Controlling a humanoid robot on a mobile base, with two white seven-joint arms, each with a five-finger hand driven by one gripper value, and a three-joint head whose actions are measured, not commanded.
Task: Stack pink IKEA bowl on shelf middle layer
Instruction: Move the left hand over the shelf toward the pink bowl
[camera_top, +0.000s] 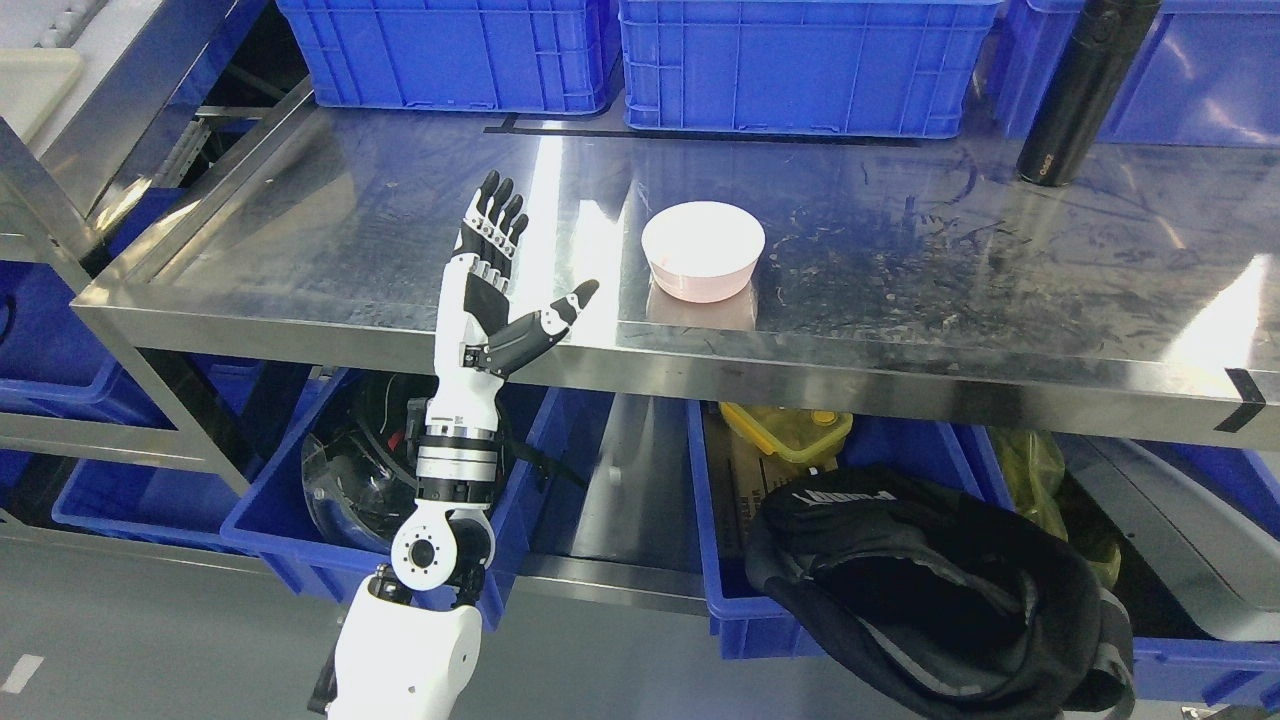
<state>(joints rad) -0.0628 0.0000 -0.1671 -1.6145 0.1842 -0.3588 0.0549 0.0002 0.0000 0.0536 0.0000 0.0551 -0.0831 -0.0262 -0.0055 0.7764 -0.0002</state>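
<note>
Steel shelf (400, 200) carries a pink bowl (703, 250). The left robot hand (495, 290) stands upright over its front edge, fingers straight, thumb splayed toward the bowl, apart from it and holding nothing.

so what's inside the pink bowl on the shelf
Nothing shows inside the pink bowl; its interior looks plain and pale. It may be several stacked, which the picture cannot settle. The left hand is open beside it.

- blue crates (790, 60) at the top of the frame are cut off by the upper edge.
- black bottle (1085, 90), upper right: its top runs out of frame.
- black bag (930, 590), lower right, hides the bin under it.
- print on the bag is too small to read.
</note>
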